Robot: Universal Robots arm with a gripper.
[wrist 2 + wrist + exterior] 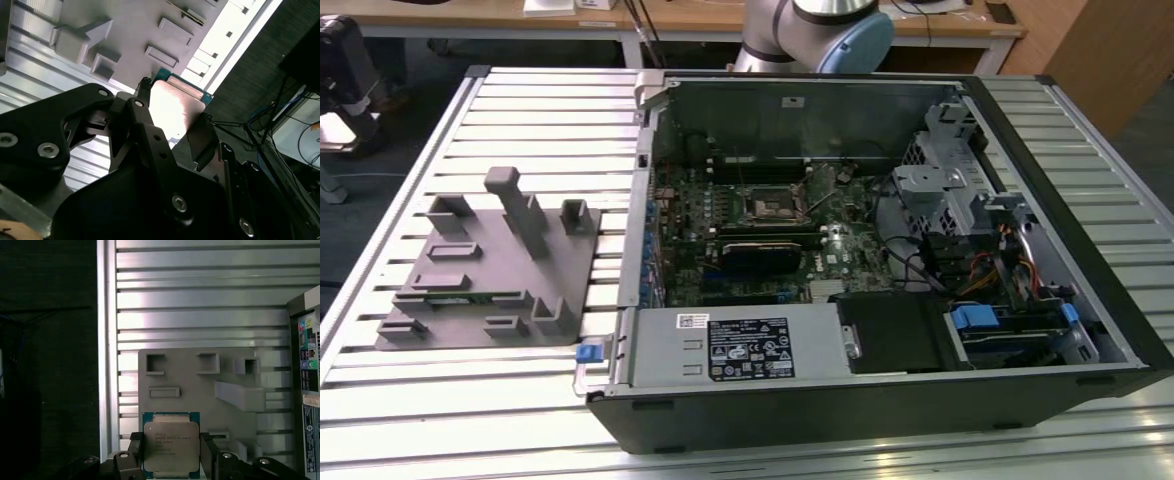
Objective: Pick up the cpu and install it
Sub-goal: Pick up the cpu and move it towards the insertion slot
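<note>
The tool [172, 449] pinches the cpu [171, 440] by two opposite edges, its silver top towards the first wrist view. The cpu hangs clear of the grey tray [190, 382] on the desk [200, 295] beyond. In the exterior view, the socket [771, 205] sits inside the case [881, 405], at 3 o'clock from the tray.

One cpu [171, 446]. One pincer [171, 455] with two black fingers [208, 452]. One grey tray [494, 270]. One open computer case [854, 420], holding one motherboard [761, 250], one socket [771, 205] and one power supply [734, 345]. One arm [817, 30]. One slatted desk [520, 110] under them all.
</note>
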